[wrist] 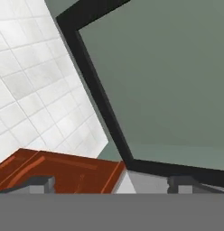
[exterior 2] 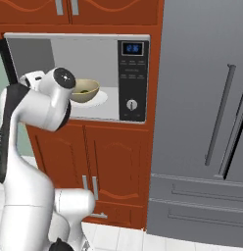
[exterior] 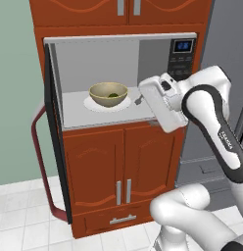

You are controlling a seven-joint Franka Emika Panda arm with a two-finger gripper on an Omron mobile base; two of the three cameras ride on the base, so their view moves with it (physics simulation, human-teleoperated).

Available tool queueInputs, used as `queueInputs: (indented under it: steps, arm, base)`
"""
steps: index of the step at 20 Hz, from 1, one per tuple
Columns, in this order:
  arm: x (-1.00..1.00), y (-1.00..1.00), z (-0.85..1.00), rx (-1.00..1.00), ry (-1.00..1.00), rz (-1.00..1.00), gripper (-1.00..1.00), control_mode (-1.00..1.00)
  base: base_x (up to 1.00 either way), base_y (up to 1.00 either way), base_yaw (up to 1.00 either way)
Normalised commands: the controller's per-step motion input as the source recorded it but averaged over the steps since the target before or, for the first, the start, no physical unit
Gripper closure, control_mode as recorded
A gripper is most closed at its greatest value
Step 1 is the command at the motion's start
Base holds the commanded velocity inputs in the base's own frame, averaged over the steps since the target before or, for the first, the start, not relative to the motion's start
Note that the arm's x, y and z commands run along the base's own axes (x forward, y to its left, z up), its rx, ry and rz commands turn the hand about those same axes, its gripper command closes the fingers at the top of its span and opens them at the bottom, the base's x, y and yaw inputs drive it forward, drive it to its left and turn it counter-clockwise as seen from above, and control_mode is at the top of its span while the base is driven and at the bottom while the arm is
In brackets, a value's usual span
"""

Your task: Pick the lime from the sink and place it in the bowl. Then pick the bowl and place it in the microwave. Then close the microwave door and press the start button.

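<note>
The microwave (exterior: 94,58) stands open, and its black control panel (exterior 2: 132,73) is on the right. The olive-tan bowl (exterior: 108,93) rests on the white turntable (exterior: 91,104) inside, with the dark green lime (exterior: 113,95) in it. From the right base view, my arm partly covers the bowl (exterior 2: 86,90). The microwave door (exterior: 52,127) is swung out to the left, edge-on, with its dark red handle (exterior: 39,162) bowing outward. My gripper (exterior: 139,100) hovers open and empty at the microwave's mouth, right of the bowl. In the hand view the gripper (wrist: 111,184) faces the door's black frame (wrist: 95,90). The sink is out of view.
Red-brown cabinet doors (exterior: 123,162) sit below the microwave, with more cabinets above. A tall grey fridge (exterior 2: 202,122) stands to the right. White floor tiles (exterior: 25,215) lie under the open door, and a green wall (exterior: 15,73) is behind it.
</note>
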Motion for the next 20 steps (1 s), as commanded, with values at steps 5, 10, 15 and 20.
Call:
queueInputs:
  steps: [5, 10, 15, 20]
  arm:
    - [-1.0, 0.0, 0.5, 0.05, 0.0, 0.08, -1.0, -1.0]
    - [-1.0, 0.04, 0.31, 0.07, 0.01, 0.03, -1.0, -1.0]
    - [-0.81, 0.26, 0.2, 0.04, 0.0, 0.04, -1.0, -1.0]
    - [-0.64, 0.29, 0.2, 0.02, 0.0, 0.05, -1.0, -1.0]
  base:
    - [0.0, 0.0, 0.0]
    - [0.0, 0.0, 0.0]
    - [0.0, 0.0, 0.0]
    - [0.0, 0.0, 0.0]
